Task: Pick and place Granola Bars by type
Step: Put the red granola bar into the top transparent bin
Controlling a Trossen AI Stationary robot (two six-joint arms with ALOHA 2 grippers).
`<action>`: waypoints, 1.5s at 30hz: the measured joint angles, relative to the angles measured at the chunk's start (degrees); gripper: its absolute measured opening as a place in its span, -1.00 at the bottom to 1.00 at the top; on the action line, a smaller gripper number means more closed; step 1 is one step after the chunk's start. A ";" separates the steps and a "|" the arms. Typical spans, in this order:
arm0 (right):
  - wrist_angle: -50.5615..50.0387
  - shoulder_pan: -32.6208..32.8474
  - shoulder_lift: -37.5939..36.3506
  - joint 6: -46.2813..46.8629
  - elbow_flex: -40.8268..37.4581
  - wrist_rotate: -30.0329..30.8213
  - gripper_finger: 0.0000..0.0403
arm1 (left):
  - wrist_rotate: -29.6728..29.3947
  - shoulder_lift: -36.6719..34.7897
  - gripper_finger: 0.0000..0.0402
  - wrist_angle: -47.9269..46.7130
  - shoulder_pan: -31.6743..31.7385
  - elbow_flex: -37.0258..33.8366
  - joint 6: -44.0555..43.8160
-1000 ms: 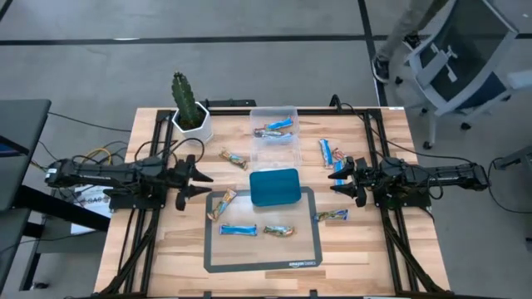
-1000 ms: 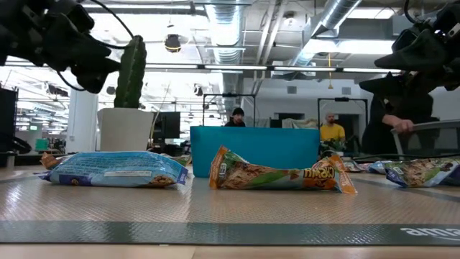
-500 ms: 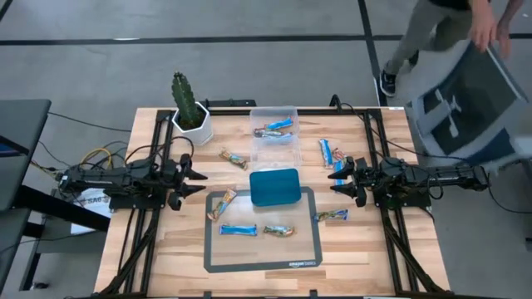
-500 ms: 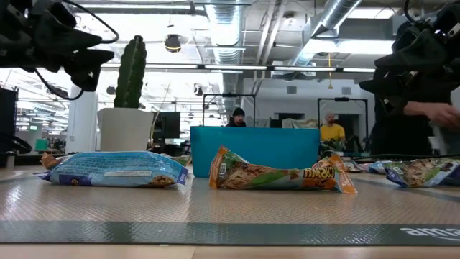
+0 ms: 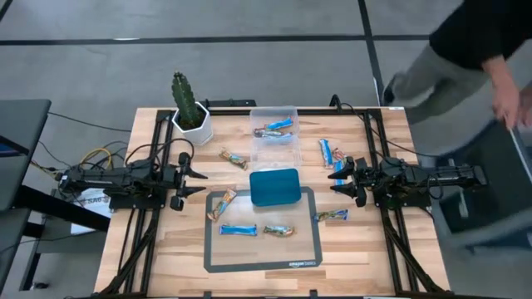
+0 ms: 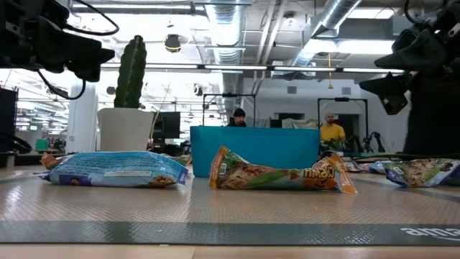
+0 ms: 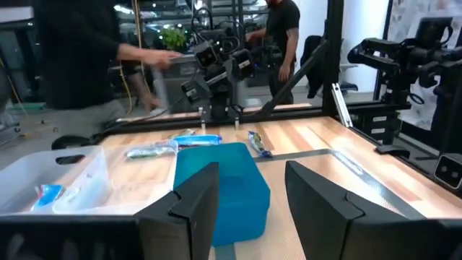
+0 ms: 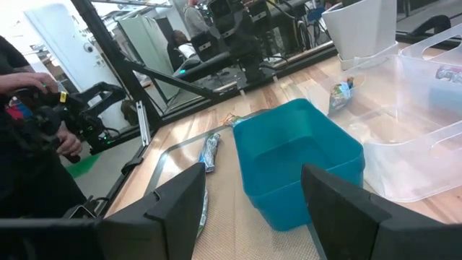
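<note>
Both grippers hover open above the table and touch nothing. My left gripper (image 5: pixel 199 183) is left of the teal tray (image 5: pixel 274 186); my right gripper (image 5: pixel 332 182) is right of it. On the grey mat (image 5: pixel 218 253) lie a blue bar (image 5: pixel 238 229) and a tan bar (image 5: pixel 278 231). Another tan bar (image 5: pixel 221 203) lies across the mat's left edge. One tan bar (image 5: pixel 233 158) lies near the cactus pot, and another (image 5: pixel 331 216) at the mat's right edge. Two blue bars (image 5: pixel 327 151) lie near the right gripper. The clear box (image 5: pixel 274 135) holds bars (image 5: pixel 274 128).
A cactus in a white pot (image 5: pixel 189 106) stands at the far left of the table. A person (image 5: pixel 474 58) moves just beyond the table's far right corner. Bare wood lies along the near edge and in front of both arms' rails.
My left gripper has drawn back a little toward the table's left edge and risen slightly, staying open. The person at the far right has moved along with a chair. The bars, tray and box have stayed put.
</note>
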 joint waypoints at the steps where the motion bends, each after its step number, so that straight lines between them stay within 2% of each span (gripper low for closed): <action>1: 0.00 0.00 0.01 0.00 -0.01 -0.01 0.10 | -0.35 0.03 -0.24 -0.10 0.00 -0.01 -0.05; 32: 0.48 0.00 0.01 0.14 0.00 0.04 0.10 | -0.78 0.01 -0.24 -0.19 0.00 -0.16 -1.37; 36: 2.48 0.13 0.01 7.22 0.00 -0.07 0.10 | -0.78 0.01 -0.24 -0.19 0.02 -0.16 -1.37; 40: 4.57 0.15 -0.02 21.85 0.00 0.34 0.10 | -0.78 0.01 -0.24 -0.19 0.00 -0.16 -1.39; 45: 5.20 0.00 0.01 32.29 0.00 9.93 0.10 | -0.80 0.01 -0.24 -0.19 0.02 -0.16 -1.39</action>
